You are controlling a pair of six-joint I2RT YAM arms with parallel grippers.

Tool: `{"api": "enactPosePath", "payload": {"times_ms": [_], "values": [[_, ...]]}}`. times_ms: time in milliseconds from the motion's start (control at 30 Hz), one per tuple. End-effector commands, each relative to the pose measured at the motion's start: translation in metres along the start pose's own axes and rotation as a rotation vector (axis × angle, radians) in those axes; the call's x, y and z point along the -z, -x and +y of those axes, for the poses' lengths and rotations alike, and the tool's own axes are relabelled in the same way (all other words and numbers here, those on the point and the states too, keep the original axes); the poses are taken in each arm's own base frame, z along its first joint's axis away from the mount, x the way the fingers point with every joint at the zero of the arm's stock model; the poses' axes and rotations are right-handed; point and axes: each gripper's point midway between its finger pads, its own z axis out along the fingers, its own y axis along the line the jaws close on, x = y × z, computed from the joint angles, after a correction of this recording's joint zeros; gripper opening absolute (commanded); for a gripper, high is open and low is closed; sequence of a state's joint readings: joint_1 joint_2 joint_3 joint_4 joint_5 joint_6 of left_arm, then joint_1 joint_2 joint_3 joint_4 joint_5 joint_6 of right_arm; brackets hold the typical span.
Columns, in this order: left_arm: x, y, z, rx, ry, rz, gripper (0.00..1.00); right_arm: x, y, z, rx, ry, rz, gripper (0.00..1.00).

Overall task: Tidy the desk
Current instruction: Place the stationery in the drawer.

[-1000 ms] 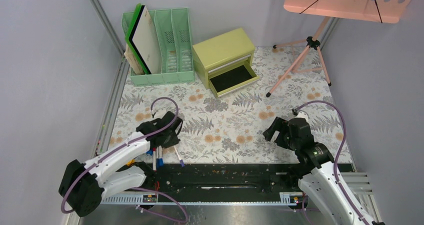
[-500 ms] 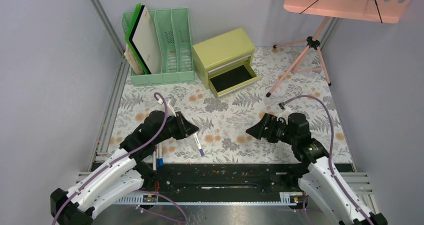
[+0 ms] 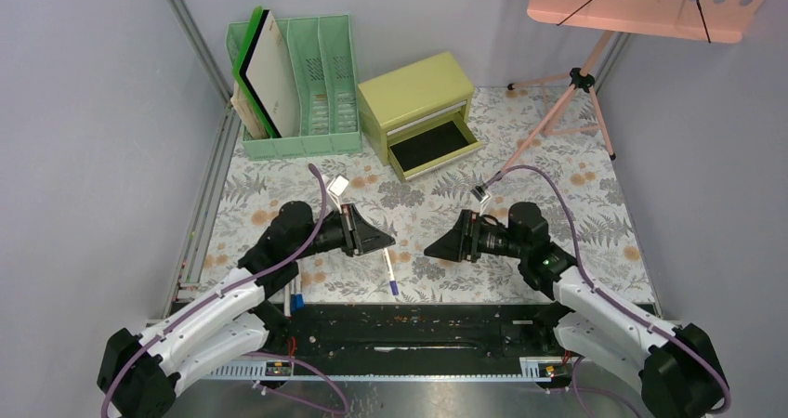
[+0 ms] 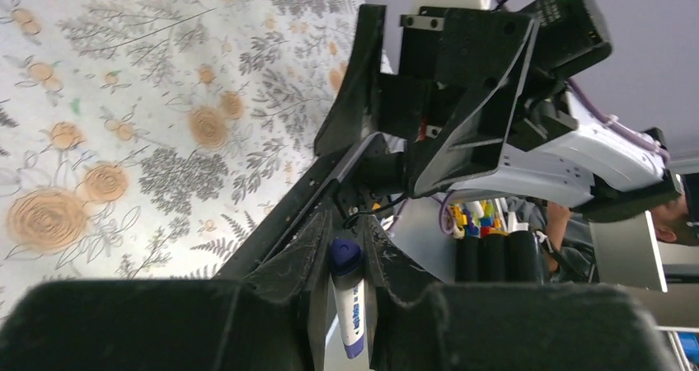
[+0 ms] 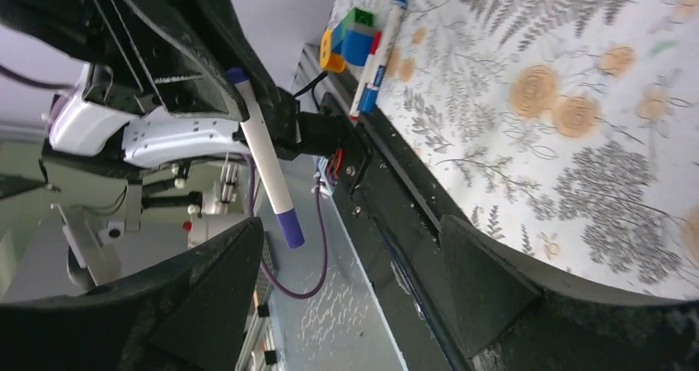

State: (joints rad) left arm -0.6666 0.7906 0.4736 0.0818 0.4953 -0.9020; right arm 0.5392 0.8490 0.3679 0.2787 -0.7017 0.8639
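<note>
- Since the earlier frame both arms have swung toward the middle of the desk, and the pen has travelled with the left gripper.
- From above, we see the left gripper closed on the pen, which hangs below its tips over the near part of the desk. The right gripper faces it from near, apart, with jaws spread and empty. At the far edge stand a green file rack and a drawer chest with one drawer pulled out.
- On the left wrist view, the fingers press the pen from both sides.
- On the right wrist view, its own fingers stand wide with nothing between. Coloured blocks and two more pens lie at the desk edge.
</note>
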Motion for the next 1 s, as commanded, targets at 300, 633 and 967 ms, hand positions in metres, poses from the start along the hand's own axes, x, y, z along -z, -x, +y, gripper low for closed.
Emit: {"api": "enactPosePath", "payload": {"times_ms": [300,633,967], "values": [[0.001,0.012,-0.042,-0.033,-0.181,-0.033,0.0,-0.051,-0.024,0.087,0.093,0.294,0.151,0.69],[0.004,0.013,-0.04,-0.035,-0.161,-0.054,0.0,-0.065,-0.04,0.11,0.102,0.372,0.22,0.32],[0.013,0.022,-0.021,-0.031,-0.021,-0.12,0.99,-0.064,-0.043,0.099,0.109,0.324,0.208,0.0]]}}
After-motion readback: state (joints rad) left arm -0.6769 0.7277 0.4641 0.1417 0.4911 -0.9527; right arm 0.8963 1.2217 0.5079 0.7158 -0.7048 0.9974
